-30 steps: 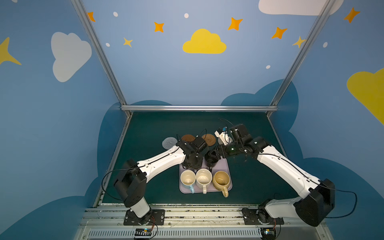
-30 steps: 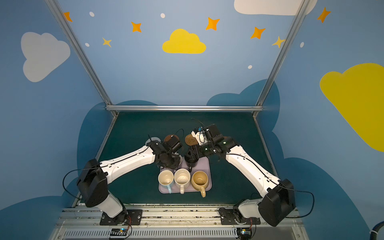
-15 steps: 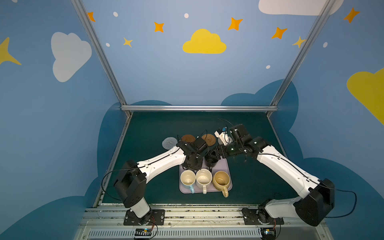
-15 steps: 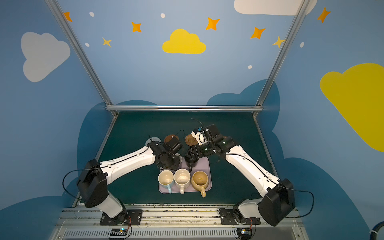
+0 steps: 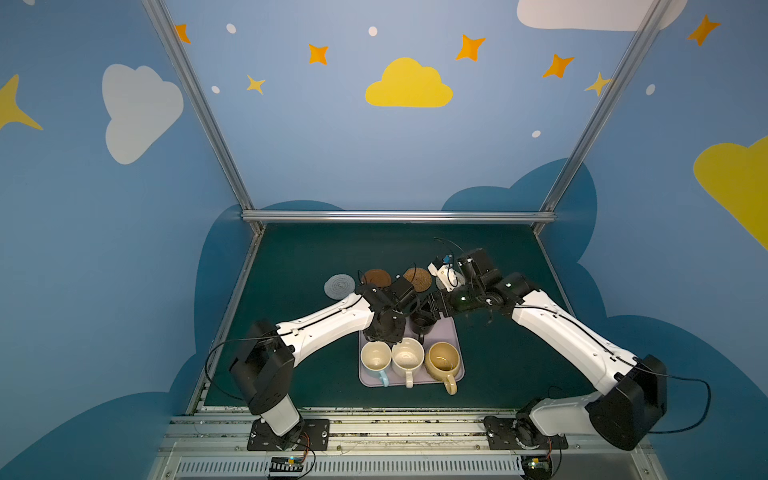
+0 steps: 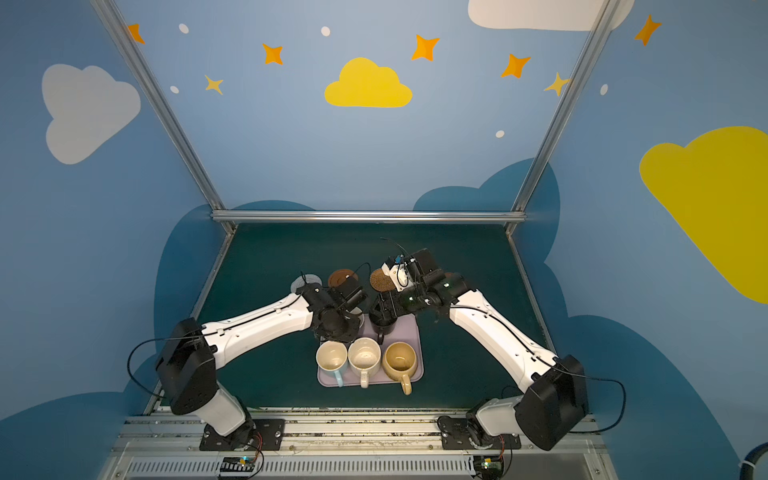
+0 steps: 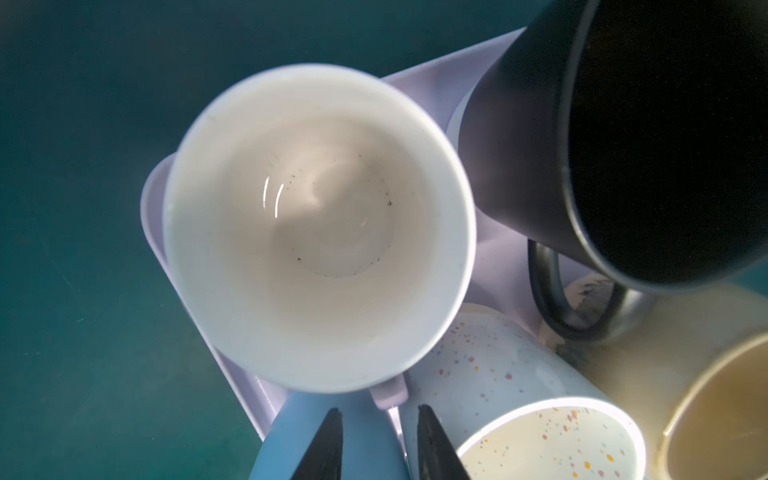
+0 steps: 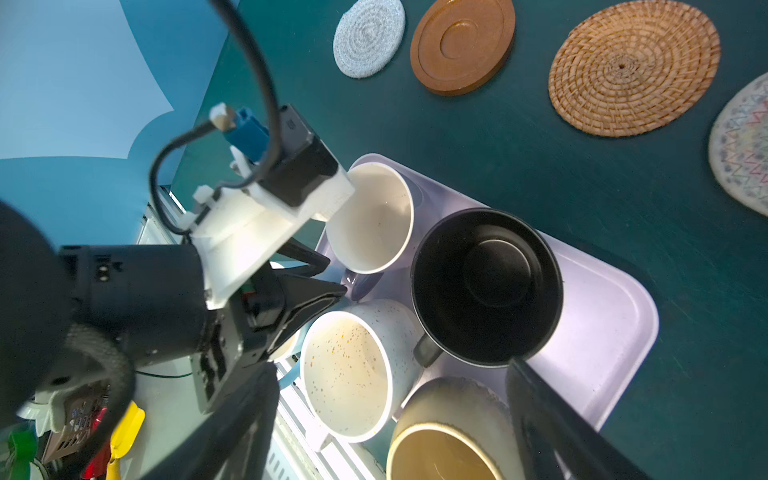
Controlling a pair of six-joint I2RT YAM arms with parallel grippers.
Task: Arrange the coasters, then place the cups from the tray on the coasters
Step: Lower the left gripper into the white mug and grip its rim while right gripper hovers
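Mid-frame on the tray (image 8: 602, 316), the left tool (image 7: 379, 415) is narrowed at the thin handle of the lilac mug (image 7: 316, 224), grip unclear, while the right tool (image 8: 391, 365) gapes wide, seemingly to span the black mug (image 8: 486, 286).

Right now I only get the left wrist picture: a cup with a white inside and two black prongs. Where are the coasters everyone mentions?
Observer: Beyond the tray, on the green table: grey woven coaster, brown wooden coaster, orange-tan woven coaster and cream woven coaster, in a row.
Operator: Anything standing on them?
Observer: Nothing; all four are bare.
Operator: And the other arm?
Observer: The right gripper hangs wide open by the black mug.
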